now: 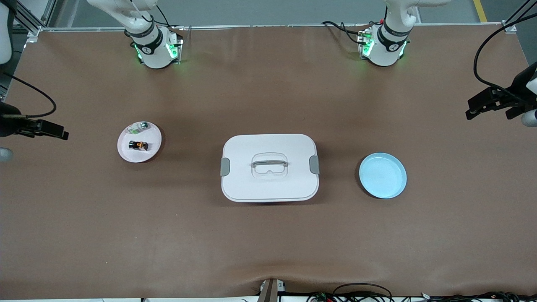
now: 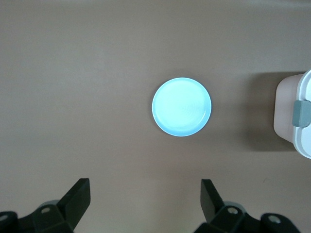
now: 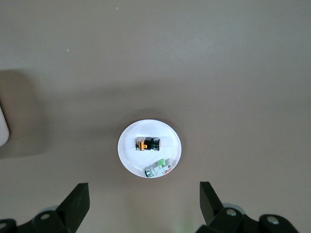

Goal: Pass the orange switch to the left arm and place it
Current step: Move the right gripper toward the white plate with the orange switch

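Brown covering runs over the whole bench [image 1: 268, 243], and on it you have three things in a row. The white box [image 1: 269, 167] sits in the middle, lid on, with grey clips at both ends and a recessed handle. Toward the right arm's end lies a pale pink plate [image 1: 126, 152]; the orange switch [image 1: 138, 145] lies on its side in that plate, and a small silvery part with green [image 1: 143, 126] lies beside it, farther from the front camera. Toward the left arm's end you see a light blue plate [image 1: 382, 175], well apart from the box.

Your right claw [image 3: 144, 201] hangs high above the bench near the pink plate, its fingers [image 3: 77, 199] spread wide and holding nothing. Your left claw [image 2: 146, 196] hangs high above the bench near the blue plate, its fingers [image 2: 210, 194] likewise spread wide and holding nothing. Neither claw touches anything.
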You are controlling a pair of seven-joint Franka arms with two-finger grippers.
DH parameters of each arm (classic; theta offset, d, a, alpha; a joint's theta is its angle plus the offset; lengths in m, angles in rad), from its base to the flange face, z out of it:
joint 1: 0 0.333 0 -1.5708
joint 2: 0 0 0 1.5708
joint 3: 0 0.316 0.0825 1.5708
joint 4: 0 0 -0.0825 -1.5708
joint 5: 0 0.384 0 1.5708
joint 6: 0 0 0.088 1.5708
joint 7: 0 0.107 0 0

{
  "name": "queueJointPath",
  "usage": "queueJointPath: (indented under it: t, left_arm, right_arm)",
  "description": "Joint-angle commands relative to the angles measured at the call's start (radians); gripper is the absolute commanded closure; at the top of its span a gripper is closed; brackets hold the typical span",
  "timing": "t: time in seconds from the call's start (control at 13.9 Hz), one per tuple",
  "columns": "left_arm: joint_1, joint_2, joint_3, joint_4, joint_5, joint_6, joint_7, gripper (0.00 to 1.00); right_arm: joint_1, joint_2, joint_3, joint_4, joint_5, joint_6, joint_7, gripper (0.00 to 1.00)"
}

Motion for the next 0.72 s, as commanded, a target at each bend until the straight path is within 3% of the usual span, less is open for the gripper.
queueJointPath:
  t: [0.0, 0.29, 0.65]
  left_arm:
    - [0.000, 0.002, -0.003, 0.013, -0.008, -0.017, 0.022, 0.00]
    - [-0.001, 0.002, -0.003, 0.015, -0.010, -0.017, 0.022, 0.00]
    - [-0.001, 0.002, -0.003, 0.016, -0.010, -0.017, 0.022, 0.00]
  right_arm:
    - [-0.013, -0.043, 0.016, -0.123, 0.015, 0.075, 0.000, 0.00]
    - [0.001, -0.131, 0.018, -0.364, 0.001, 0.272, 0.000, 0.00]
    - [0.013, -0.158, 0.019, -0.553, -0.020, 0.441, 0.002, 0.00]
